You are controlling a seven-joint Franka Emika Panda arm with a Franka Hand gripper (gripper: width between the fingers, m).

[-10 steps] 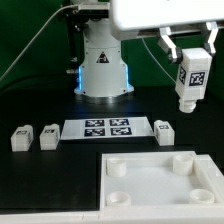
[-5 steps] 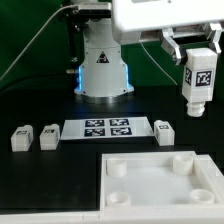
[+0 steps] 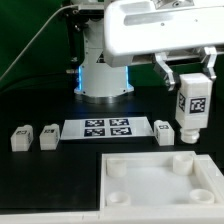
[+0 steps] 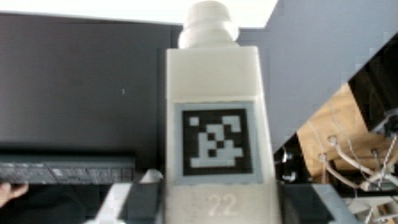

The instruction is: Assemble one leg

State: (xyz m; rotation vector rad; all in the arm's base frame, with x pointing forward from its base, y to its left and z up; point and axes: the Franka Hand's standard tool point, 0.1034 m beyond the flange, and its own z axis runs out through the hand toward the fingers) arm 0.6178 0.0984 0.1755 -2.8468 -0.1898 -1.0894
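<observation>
My gripper (image 3: 190,82) is shut on a white leg (image 3: 190,110) with a black-and-white tag on its face. I hold it upright in the air at the exterior view's right, its lower end well above the white square panel (image 3: 160,186). In the wrist view the leg (image 4: 217,110) fills the middle, between my two dark fingers (image 4: 164,200), with "22" marked near its held end. Three more legs lie on the table: two at the left (image 3: 20,138) (image 3: 48,136) and one right of the marker board (image 3: 164,130).
The marker board (image 3: 106,128) lies flat in the middle of the black table. The robot base (image 3: 104,72) with a blue light stands behind it. The panel has round corner sockets (image 3: 182,163) (image 3: 116,169).
The arm has come lower and a little toward the exterior view's left with the leg in its grip. The leg now hangs nearer the table and the panel's far right corner.
</observation>
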